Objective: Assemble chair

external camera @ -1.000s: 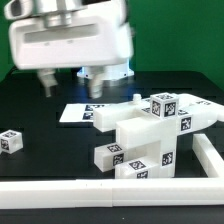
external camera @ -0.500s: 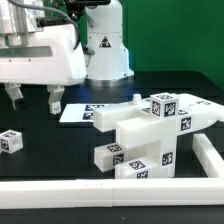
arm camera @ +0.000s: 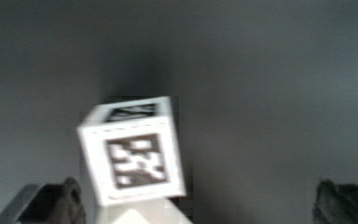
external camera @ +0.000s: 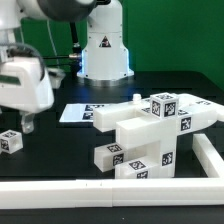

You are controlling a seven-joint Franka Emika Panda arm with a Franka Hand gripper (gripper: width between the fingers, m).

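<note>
**Chair: the claw goes for a loose little leg**

Chair building is partly done, and the step in hand looks like picking up one more leg. The claw hangs low near the tabletop's left edge, as the exterior view shows it. Its two fingers are spread wide apart and hold nothing. In the wrist view, a small white leg block with a black-and-white tag lies between the fingers, but nearer to one finger than the other. The fingers do not touch it.

In the exterior view, the same leg block sits just beside the claw on the black tabletop.

Farther out, toward the tabletop's right edge, stands the joined part of the chair, a pile of white pieces with tags. The flat marker board lies behind it. A long white rail runs along the near edge.

Next, I think the claw should center over the block, go down, and squeeze it gently.
</note>
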